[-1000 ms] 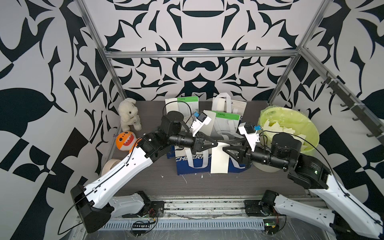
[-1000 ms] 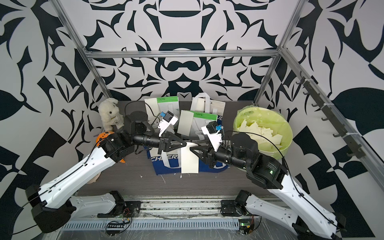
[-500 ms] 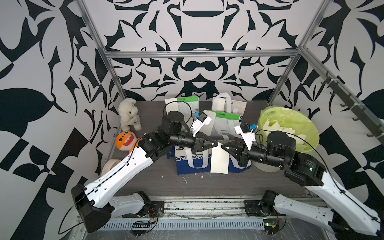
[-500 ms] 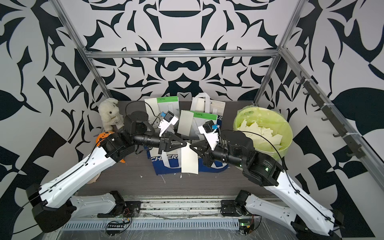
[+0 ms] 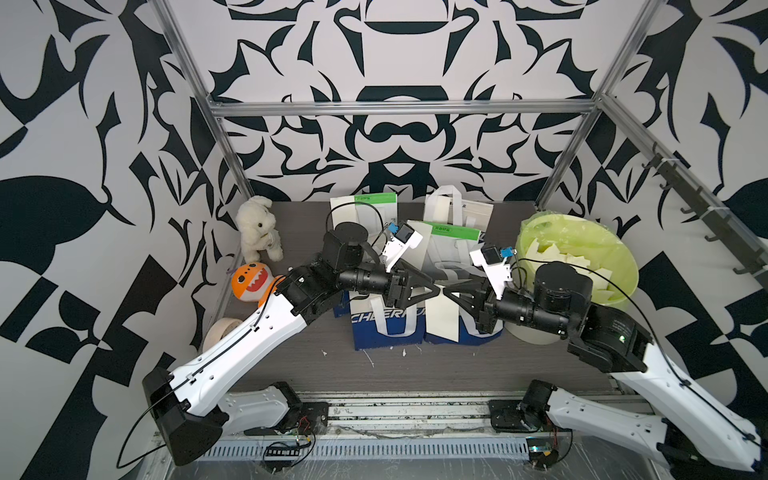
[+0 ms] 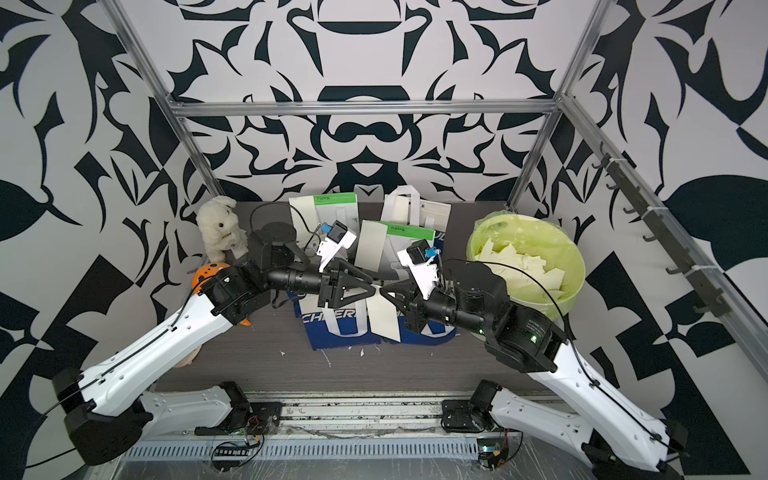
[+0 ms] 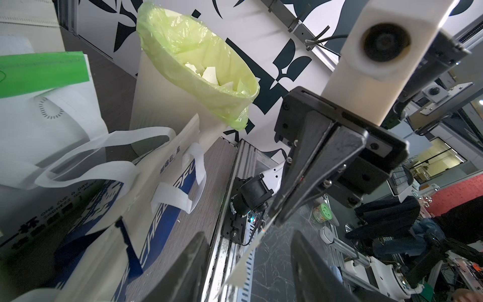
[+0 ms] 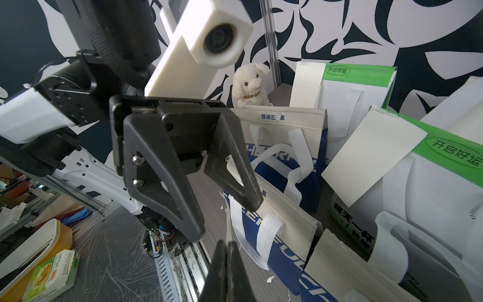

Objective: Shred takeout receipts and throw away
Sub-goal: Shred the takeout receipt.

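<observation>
Centrally, two claws meet: left claw (image 8: pixel 225 221) apart, right claw (image 7: pixel 278 218) clamped on one receipt (image 7: pixel 239 270).

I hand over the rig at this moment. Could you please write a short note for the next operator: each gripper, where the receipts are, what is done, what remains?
Left gripper: open, one finger on each side of the held receipt, not gripping it.
Right gripper: shut on the held receipt, which hangs in front of the blue bags.
Whole slips on bags: rear-left slip, centre slip, rear-right slip.
Done: many torn pieces lie in the green-lined bin.
Left: tear the held receipt, bin the pieces, then likely the three other slips.
</observation>
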Controlling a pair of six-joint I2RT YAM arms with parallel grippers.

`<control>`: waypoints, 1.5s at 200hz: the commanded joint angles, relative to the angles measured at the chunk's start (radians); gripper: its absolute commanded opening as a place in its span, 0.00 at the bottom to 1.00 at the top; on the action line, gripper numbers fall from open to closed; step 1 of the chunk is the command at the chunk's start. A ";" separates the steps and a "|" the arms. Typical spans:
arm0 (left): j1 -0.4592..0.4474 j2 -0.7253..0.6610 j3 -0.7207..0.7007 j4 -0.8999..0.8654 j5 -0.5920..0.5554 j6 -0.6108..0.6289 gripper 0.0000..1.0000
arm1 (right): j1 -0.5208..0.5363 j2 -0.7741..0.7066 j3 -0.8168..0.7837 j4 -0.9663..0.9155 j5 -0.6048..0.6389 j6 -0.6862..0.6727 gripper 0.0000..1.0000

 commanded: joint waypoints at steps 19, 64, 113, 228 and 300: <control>-0.004 -0.023 -0.037 0.108 0.020 -0.008 0.53 | 0.002 -0.018 -0.004 0.066 -0.016 0.023 0.00; -0.004 -0.058 -0.102 0.236 0.052 -0.045 0.40 | 0.004 -0.029 -0.012 0.088 -0.005 0.032 0.00; -0.006 -0.067 -0.121 0.271 0.055 -0.066 0.36 | 0.003 -0.025 -0.022 0.102 -0.007 0.038 0.00; -0.012 -0.052 -0.134 0.283 0.072 -0.094 0.26 | 0.002 -0.029 -0.032 0.125 0.004 0.047 0.00; -0.019 -0.039 -0.125 0.279 0.049 -0.101 0.00 | 0.003 -0.021 -0.041 0.137 -0.013 0.059 0.00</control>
